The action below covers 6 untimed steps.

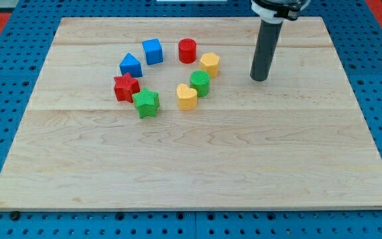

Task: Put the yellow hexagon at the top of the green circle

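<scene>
The arm's tip (260, 78) rests on the wooden board (191, 166) toward its top right corner; as a plain dark rod it has nothing to open or close, and it touches no block, standing apart to the right of the yellow hexagon (209, 64). That hexagon sits in the upper half of the board, just above and slightly right of the green circle (200, 83), the two very close, though whether they touch cannot be told. Just left of the green circle, and a little nearer the bottom edge, lies the yellow heart (187, 97), seemingly against it. The red cylinder (187, 50) stands up-left of the hexagon, toward the top edge, with the blue cube (152, 51) to its left. Further toward the left edge sits a blue block with a peaked top (130, 65), and below it the red star (126, 87). The green star (146, 103) lies just down-right of the red star, close beside it. Together the blocks form a loose ring in the upper middle of the board.
</scene>
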Each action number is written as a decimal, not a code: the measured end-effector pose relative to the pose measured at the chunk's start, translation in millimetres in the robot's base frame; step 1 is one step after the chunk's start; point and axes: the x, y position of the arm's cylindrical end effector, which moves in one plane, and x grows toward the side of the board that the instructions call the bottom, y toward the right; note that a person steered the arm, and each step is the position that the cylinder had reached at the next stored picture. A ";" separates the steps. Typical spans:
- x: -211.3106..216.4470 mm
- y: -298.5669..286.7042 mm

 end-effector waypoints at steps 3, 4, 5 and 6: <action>-44.2 -47.3; -44.2 -73.6; -44.0 -81.7; -43.1 -82.6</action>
